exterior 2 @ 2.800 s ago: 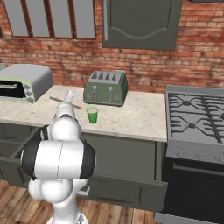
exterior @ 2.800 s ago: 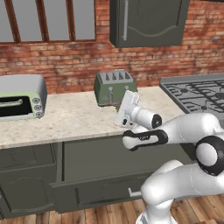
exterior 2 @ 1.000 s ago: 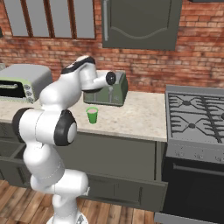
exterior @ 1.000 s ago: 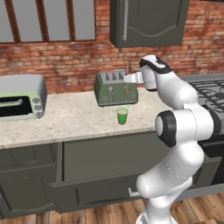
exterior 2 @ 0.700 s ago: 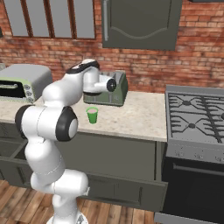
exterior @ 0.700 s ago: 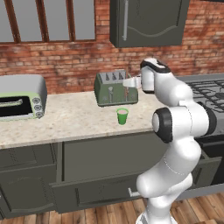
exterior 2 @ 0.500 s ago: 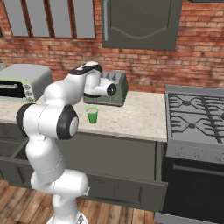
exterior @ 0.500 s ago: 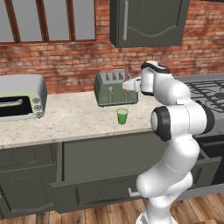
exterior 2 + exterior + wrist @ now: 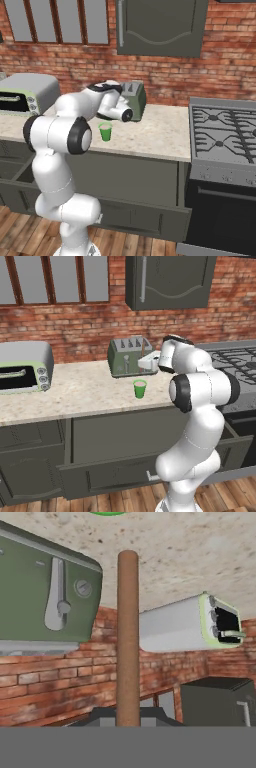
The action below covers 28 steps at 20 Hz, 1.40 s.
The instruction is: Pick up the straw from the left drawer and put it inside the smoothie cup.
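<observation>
Gripper point(image 9: 146, 362) clamped on the straw point(image 9: 128, 637), straw upright just in front of the toaster point(image 9: 129, 357); smoothie cup point(image 9: 140, 389) on table, below gripper.

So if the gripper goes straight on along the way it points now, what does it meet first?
Probably the brick wall behind the counter; the gripper holds the straw, aimed there past the toaster. Depth is unclear.

gripper point(image 9: 144, 362) above smoothie cup point(image 9: 140, 389), near toaster point(image 9: 128, 356)
</observation>
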### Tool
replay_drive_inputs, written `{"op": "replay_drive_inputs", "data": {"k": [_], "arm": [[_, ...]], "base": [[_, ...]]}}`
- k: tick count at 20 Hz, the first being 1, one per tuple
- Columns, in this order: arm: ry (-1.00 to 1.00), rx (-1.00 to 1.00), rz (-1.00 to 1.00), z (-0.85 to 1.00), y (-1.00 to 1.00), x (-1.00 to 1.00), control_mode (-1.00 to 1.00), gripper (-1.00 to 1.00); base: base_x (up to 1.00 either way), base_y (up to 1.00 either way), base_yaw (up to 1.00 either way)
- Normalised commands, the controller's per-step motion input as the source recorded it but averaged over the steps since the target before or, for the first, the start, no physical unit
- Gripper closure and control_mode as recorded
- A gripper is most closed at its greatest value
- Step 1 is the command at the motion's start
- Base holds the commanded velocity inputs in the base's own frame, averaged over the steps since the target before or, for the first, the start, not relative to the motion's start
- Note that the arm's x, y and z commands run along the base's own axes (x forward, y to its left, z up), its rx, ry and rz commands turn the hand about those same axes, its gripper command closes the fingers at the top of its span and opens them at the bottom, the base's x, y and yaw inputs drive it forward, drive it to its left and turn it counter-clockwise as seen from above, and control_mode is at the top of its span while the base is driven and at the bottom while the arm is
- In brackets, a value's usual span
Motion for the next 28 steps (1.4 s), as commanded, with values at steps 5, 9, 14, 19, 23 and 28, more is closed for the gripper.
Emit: {"op": "replay_drive_inputs", "data": {"k": [5, 9, 14, 19, 23, 28], "arm": [[0.0, 0.0, 0.0, -0.19, 0.0, 0.04, -1.0, 1.0], [0.0, 0.0, 0.0, -0.07, 0.0, 0.13, -1.0, 1.0], [0.0, 0.0, 0.0, -0.13, 0.0, 0.14, -1.0, 1.0], [0.0, 0.0, 0.0, -0.22, 0.0, 0.15, -1.0, 1.0], [0.0, 0.0, 0.0, -0.25, 0.0, 0.13, -1.0, 1.0], [0.0, 0.0, 0.0, -0.26, 0.0, 0.15, -1.0, 1.0]], "base": [[0.0, 0.0, 0.0], [0.0, 0.0, 0.0], [0.0, 0.0, 0.0], [0.0, 0.0, 0.0], [0.0, 0.0, 0.0], [0.0, 0.0, 0.0]]}}
